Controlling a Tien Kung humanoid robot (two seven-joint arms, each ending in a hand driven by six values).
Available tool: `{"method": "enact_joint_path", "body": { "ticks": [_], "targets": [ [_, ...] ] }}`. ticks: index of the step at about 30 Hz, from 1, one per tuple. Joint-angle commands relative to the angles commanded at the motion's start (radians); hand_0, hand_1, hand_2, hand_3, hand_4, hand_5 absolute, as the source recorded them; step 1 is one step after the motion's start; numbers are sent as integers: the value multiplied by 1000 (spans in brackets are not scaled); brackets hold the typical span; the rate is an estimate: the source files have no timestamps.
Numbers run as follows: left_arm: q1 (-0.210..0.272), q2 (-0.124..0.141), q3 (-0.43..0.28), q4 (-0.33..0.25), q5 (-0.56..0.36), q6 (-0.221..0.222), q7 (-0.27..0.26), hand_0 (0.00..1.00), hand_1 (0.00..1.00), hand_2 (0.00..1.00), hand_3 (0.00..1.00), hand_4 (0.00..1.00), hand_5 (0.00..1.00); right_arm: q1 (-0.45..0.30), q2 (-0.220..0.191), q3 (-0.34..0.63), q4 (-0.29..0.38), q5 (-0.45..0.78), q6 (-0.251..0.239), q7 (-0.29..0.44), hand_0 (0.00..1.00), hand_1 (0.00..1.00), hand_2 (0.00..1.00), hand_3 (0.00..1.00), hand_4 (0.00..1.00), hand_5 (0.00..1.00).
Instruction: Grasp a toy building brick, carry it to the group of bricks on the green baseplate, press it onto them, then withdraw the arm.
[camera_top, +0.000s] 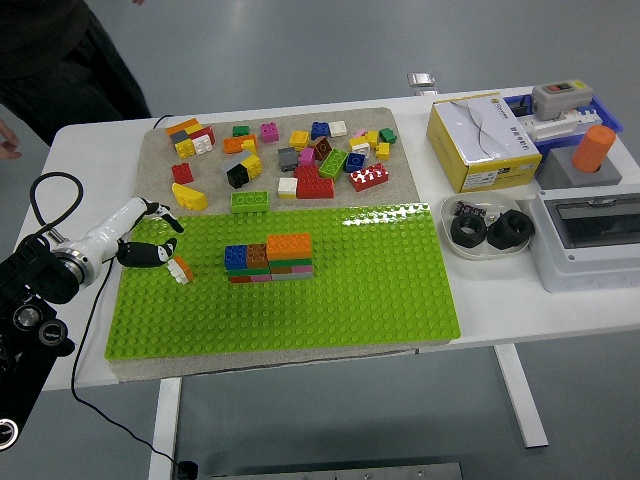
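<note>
The green baseplate (330, 290) carries a group of stacked bricks (270, 257) with blue, brown and orange tops. A small orange and white brick (181, 269) sits tilted on the baseplate, left of that group and apart from it. My left hand (168, 240) is at the baseplate's left edge with its fingers spread, and the lower fingertips end just left of the small brick. I cannot tell whether they touch it. The hand holds nothing. My right arm is out of view.
Many loose bricks (300, 155) lie on the grey mat (160, 190) behind the baseplate. A yellow box (480, 140), a bowl (455, 215) with black parts and a grey switch box (590, 235) stand at the right. A person in dark clothing (60, 50) stands at the far left.
</note>
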Motion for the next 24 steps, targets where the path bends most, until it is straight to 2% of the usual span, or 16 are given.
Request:
{"method": "enact_joint_path", "body": {
  "ticks": [3, 4, 16, 20, 24],
  "targets": [
    [16, 1, -16, 13, 6, -9, 4, 998, 950, 949, 714, 628, 2, 0, 0, -2, 0, 2, -1, 0, 722, 679, 738, 884, 722, 998],
    [20, 2, -21, 18, 8, -11, 5, 998, 953, 953, 722, 672, 2, 0, 0, -3, 0, 3, -1, 1, 722, 679, 738, 884, 722, 998],
    [45, 2, -40, 40, 11, -31, 17, 998, 953, 950, 705, 684, 2, 2, -4, -8, 0, 4, -2, 1, 720, 678, 738, 884, 723, 998],
    [41, 0, -41, 59, 11, -23, 4, 998, 953, 950, 705, 684, 2, 2, -5, -9, 0, 6, -2, 2, 720, 678, 738, 884, 723, 998],
    [21, -8, -36, 110, 15, -2, -23, 998, 958, 945, 683, 680, 2, 4, -4, -9, 0, 8, -1, 3, 721, 677, 738, 883, 723, 998]
  ]
}}
